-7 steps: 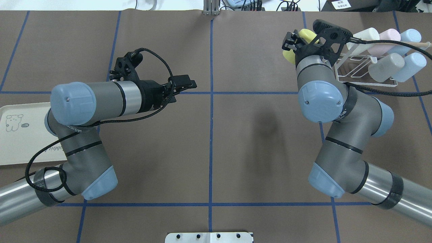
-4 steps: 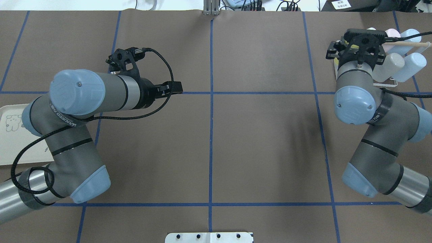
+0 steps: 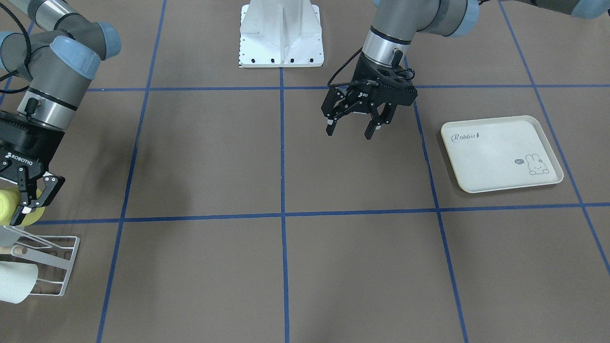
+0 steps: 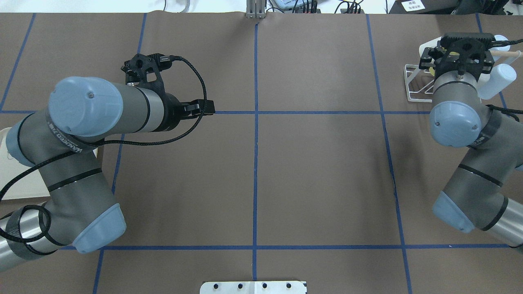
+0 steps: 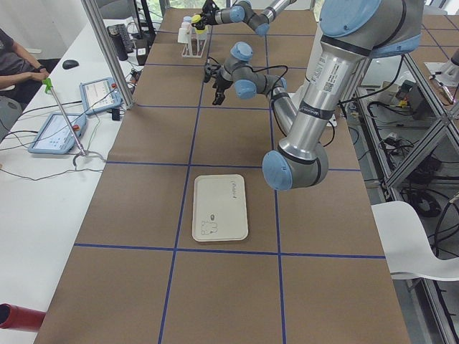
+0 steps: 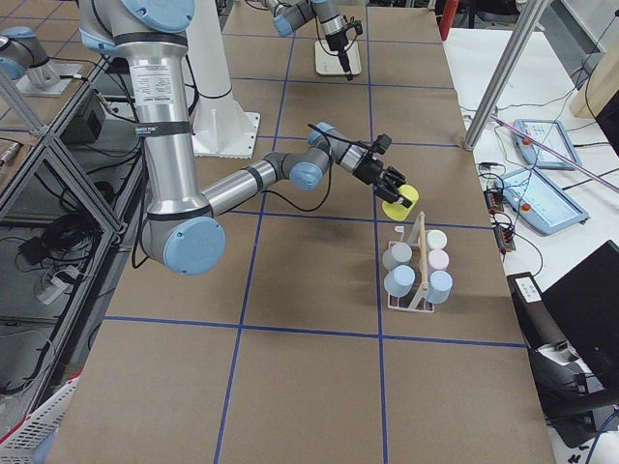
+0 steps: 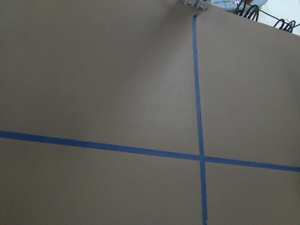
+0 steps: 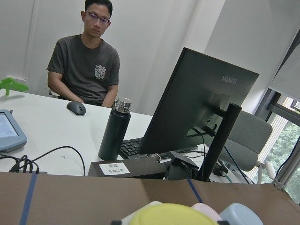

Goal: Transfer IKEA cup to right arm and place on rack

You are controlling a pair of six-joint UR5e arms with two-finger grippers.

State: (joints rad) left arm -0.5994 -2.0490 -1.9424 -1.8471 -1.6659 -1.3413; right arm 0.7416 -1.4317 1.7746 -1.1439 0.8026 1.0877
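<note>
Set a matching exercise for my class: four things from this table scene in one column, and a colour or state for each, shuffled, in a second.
Column 1
1. yellow cup
2. left gripper
3. tray
4. rack

Column 2
A. open, holding nothing
B. carries several pastel cups
C. cream, with a rabbit print
D. gripped by the right gripper

Pairs: 1-D, 2-A, 3-C, 4-B
</note>
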